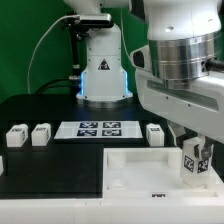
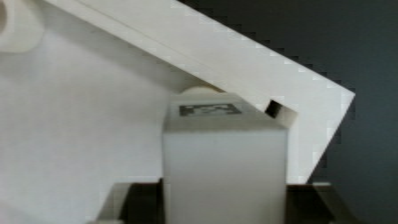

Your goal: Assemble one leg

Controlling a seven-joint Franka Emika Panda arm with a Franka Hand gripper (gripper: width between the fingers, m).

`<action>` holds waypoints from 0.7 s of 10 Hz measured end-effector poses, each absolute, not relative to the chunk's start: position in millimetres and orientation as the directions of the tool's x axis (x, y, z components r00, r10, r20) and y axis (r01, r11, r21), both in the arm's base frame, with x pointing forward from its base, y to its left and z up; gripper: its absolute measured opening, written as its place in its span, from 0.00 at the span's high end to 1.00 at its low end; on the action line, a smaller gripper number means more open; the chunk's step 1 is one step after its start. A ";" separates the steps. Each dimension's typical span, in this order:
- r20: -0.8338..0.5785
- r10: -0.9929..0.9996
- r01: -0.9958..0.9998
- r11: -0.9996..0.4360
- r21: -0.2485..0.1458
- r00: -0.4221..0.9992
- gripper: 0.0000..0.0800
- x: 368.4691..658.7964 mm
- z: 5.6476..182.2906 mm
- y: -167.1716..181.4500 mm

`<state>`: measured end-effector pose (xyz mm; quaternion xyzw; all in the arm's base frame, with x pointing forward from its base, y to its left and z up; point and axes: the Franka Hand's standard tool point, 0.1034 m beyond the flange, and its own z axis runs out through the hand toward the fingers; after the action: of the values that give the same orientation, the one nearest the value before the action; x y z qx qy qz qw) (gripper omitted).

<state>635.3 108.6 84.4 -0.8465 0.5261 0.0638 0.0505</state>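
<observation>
Nearest the exterior camera, the gripper [image 1: 193, 166] hangs from the arm's broad white wrist at the exterior view's right, its jaws closed on the leg [image 1: 192, 157], a short white block with a black-and-white tag on the face turned toward the viewer. Held upright, the leg sits over the near right corner of the large white tray-like piece [image 1: 135, 172], inside its raised rim; whether its lower end touches the piece cannot be told. The wrist view shows the same leg [image 2: 226, 155] from above, clamped between two dark fingers [image 2: 139, 203], one on each flank, with the gripper [image 2: 222, 203] centred on it. A second tag on the leg's side faces that camera, and the end lies just beside a small dark notch in the angled rim of the tray-like piece [image 2: 80, 130]. On the black table [image 1: 50, 170], beyond the tray-like piece, the marker board [image 1: 98, 128] lies flat. A loose leg [image 1: 155, 132] lies just beside the board on the exterior view's right; a second loose leg [image 1: 41, 133] and a third loose leg [image 1: 17, 137] lie on its left, near each other. The robot base [image 1: 104, 70] stands behind the board before a green backdrop [image 1: 25, 40].
</observation>
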 end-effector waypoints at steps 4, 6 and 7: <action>-0.151 -0.759 -0.772 -0.634 -0.049 0.633 0.36 634.4 84.1 109.9; -0.132 -0.542 -0.554 -0.827 -0.092 0.830 0.20 633.9 84.2 112.7; -0.115 -0.394 -0.406 -0.907 -0.113 0.912 0.20 633.9 84.1 114.1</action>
<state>633.9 114.1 84.1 -0.9754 0.2052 0.0446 0.0674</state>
